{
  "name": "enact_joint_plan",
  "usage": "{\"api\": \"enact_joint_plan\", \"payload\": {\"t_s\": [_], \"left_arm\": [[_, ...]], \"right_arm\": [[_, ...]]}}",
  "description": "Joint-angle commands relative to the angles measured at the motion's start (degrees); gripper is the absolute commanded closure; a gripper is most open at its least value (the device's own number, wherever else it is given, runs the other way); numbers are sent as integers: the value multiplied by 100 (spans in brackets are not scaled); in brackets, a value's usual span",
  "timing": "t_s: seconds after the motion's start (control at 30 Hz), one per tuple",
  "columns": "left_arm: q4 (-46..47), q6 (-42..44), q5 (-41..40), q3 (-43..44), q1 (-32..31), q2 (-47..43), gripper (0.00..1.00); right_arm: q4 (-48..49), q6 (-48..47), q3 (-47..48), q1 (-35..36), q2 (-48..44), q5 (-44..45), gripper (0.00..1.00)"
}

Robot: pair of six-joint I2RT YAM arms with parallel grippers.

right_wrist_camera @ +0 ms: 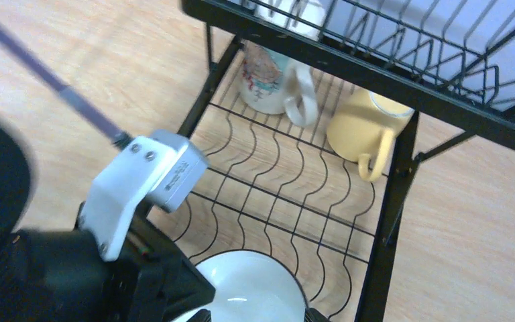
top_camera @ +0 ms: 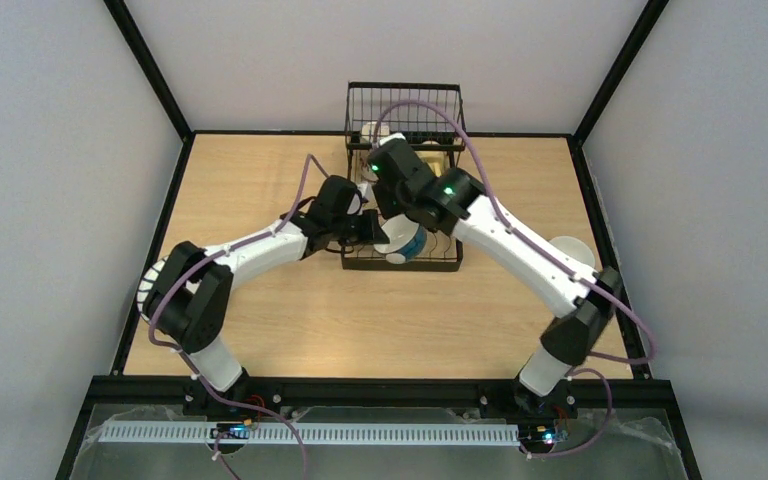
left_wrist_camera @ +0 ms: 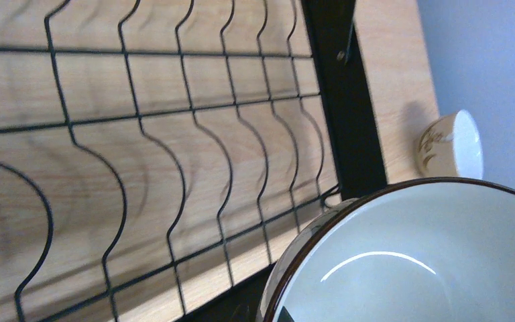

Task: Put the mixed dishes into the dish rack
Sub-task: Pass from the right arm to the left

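Top external view: the blue-outside white bowl (top_camera: 405,245) hangs tilted over the front edge of the dish rack (top_camera: 400,267), which stands at 12 o'clock on the table (top_camera: 280,320). The left gripper (top_camera: 375,230) meets the bowl from 9 o'clock, its fingers pressed together on the brown-edged rim.

Right wrist view: the right gripper (right_wrist_camera: 258,315) shows only two dark fingertips (right_wrist_camera: 312,314) at the 6 o'clock edge. They are spread wide, one on either side of the bowl, and whether they touch it cannot be told. At 12 o'clock from the bowl, a beige mug (right_wrist_camera: 268,77) and a yellow mug (right_wrist_camera: 359,127) sit on the slotted lower level, beneath the upper basket (right_wrist_camera: 375,47).

Left wrist view: a cream cup (left_wrist_camera: 450,144) lies on its side on the table, at 3 o'clock beyond the rack's frame.
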Motion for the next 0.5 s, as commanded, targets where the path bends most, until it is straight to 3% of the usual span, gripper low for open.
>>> {"api": "enact_joint_plan", "payload": {"t_s": [0.0,0.13,0.47], "left_arm": [[1289,-636,-111,-46,-26,-332,98],[1858,-869,-228,-158,-18,-416,98],[2730,-1316,-142,-515,52,-327,98]], "right_arm": [[-1477,1170,910,19,941,876,23],[-1909,1684,1315,16,1274,1125,25],[-1953,2135,1354,-46,930,1696,28]]}}
